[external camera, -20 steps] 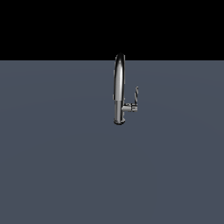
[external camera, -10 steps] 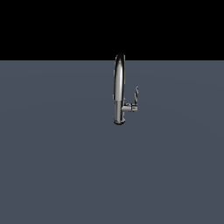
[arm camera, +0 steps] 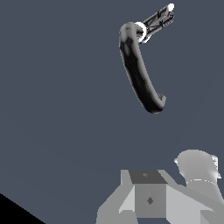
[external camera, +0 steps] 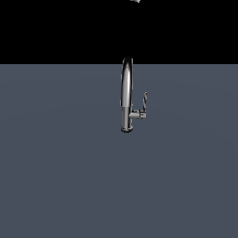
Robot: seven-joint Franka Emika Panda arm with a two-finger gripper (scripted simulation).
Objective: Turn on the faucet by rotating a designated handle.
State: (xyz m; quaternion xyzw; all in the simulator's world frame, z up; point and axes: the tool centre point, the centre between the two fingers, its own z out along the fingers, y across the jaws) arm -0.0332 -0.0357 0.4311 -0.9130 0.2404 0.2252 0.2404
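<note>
Grey tabletop [external camera: 56,186] stretches wide around the faucet [external camera: 126,93], upright near its far edge, the handle [external camera: 143,106] jutting toward the exterior view's right. High above, the hand [arm camera: 151,199] hangs well apart; finger spread unclear.

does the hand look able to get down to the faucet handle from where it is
Probably yes. The handle sticks out on the exterior view's right of the faucet, with nothing else near it. The hand barely shows at that view's top edge, high above; only the arched spout sits nearby.
</note>
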